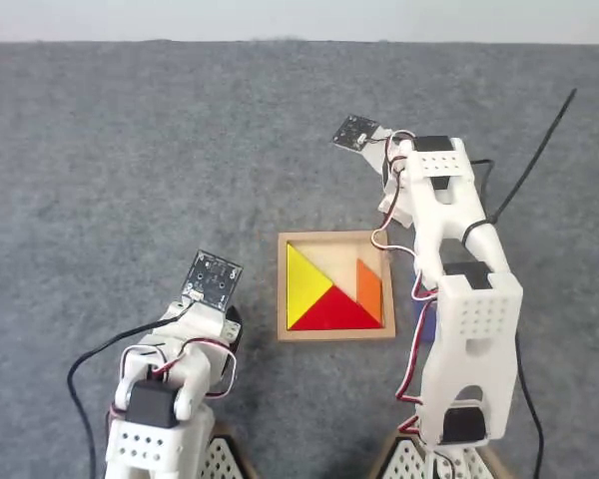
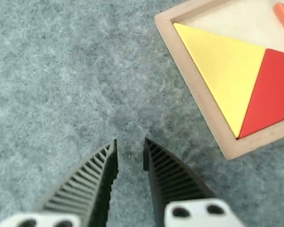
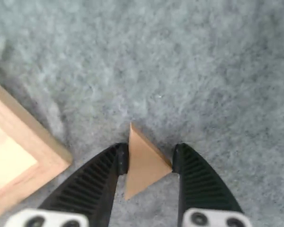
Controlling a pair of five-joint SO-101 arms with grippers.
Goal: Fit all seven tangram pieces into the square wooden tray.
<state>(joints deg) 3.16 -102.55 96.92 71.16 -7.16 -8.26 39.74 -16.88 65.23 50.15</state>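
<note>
Ribbed black fingers (image 2: pixel 92 184) of the left claw (image 2: pixel 130 147) stand a little apart with nothing between them, over grey carpet (image 2: pixel 61 71). A corner of the tray (image 2: pixel 194 92) lies near the fingertips, holding a yellow triangle (image 2: pixel 222 66) edge to edge with a red triangle (image 2: pixel 274 90).

On the right wrist, the right claw (image 3: pixel 149 152) pinches a tan triangle (image 3: pixel 143 165), longest edge along one finger, square corner against the other. Whether it is clear of the carpet I cannot tell. A tray corner sits near, apart from the piece.

From above, the right arm (image 1: pixel 459 299) lies alongside the tray, its wrist past the far right corner; the left arm (image 1: pixel 175 384) sits at the near left. Bare wood shows in the tray's far part, beside an orange piece (image 1: pixel 368 284). That gap lies nearer the right claw, so the tan triangle likely must come back over the far rim, probably with a turn.
</note>
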